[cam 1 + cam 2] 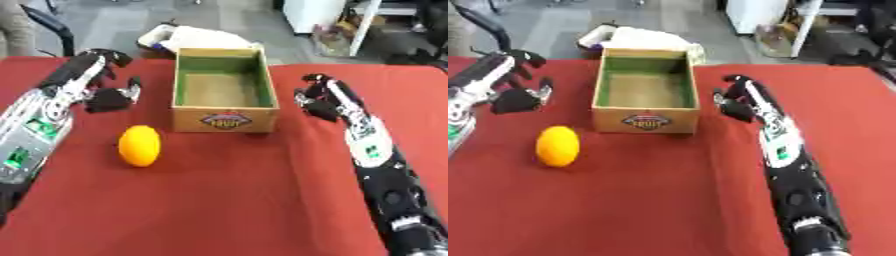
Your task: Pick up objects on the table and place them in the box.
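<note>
The left hand (105, 87), black with silvery metal segments, hangs over the red cloth table (236, 200) with fingers loosely spread and nothing in them. Just below and to its right lies a smooth, egg-shaped orange fruit (140, 145), apart from the fingers. Further right stands the box (225, 85), rectangular, with plain wooden walls, green-painted inside faces, a bare floor and a diamond-shaped label on its front. Just beside the box's right wall hovers the right hand (317, 97), fingers slightly bent, grasping nothing.
</note>
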Tool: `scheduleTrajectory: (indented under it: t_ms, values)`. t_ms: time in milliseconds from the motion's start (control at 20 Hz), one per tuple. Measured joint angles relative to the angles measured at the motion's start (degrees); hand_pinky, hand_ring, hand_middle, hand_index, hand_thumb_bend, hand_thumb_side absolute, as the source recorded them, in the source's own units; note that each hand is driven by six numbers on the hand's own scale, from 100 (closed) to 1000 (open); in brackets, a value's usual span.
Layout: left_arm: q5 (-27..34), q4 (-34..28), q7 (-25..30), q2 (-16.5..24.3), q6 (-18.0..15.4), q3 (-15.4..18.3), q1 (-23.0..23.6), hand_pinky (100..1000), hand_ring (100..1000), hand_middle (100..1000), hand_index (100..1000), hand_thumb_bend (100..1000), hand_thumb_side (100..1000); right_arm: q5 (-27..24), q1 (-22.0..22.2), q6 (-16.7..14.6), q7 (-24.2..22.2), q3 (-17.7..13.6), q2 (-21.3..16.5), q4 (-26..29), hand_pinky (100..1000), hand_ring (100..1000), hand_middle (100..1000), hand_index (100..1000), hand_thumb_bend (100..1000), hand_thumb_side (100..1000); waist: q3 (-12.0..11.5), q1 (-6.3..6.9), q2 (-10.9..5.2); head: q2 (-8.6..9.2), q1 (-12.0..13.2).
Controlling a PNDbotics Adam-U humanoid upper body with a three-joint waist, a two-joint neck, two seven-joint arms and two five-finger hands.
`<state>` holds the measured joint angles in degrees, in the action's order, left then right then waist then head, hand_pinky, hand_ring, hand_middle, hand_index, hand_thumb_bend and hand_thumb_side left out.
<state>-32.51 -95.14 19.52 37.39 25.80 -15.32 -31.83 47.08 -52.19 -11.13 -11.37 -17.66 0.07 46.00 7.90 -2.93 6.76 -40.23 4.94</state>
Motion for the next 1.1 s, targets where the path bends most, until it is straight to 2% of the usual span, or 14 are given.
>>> scheduleTrajectory:
  t_ms: [50,150,300,650,750,1100]
  values:
    - [-0.6,0.1,1.4,0.1,-0.2,-0.2,0.0,688,755,798,885,100,539,0.0,0.1,0.0,0.0,0.0,0.0,0.0,636,663,567,874,100,460,0.0,0.01,0.00,0.00,0.0]
    - [-1.9,0.1,4.6,0.5,-0.7,-0.6,-0.1,704,765,808,894,121,623,0.0,0.2,0.0,0.0,0.0,0.0,0.0,636,662,566,874,100,461,0.0,0.03,0.00,0.00,0.0]
    - [-3.8,0.1,9.7,1.0,-2.1,-1.0,0.0,717,771,813,903,247,694,0.0,0.3,0.0,0.0,0.0,0.0,0.0,636,662,567,874,100,463,0.0,0.11,0.00,0.00,0.0]
    - [-8.6,-0.2,20.6,1.8,-5.4,-1.2,0.7,730,768,815,917,352,751,0.0,0.3,0.1,-0.1,0.0,0.0,0.3,635,662,566,874,100,465,0.0,0.22,0.00,0.00,0.0]
    - [-9.9,-0.2,22.8,2.0,-6.1,-1.4,1.1,732,770,817,917,383,803,0.0,0.3,0.1,-0.1,0.0,0.0,0.4,635,660,565,874,100,465,0.0,0.26,0.00,0.00,0.0]
    - [-13.6,0.2,27.7,2.0,-8.2,-2.7,1.7,733,769,809,910,510,853,0.0,0.5,0.2,-0.2,0.0,0.1,0.7,635,659,565,873,100,470,0.1,0.30,0.00,0.00,0.0]
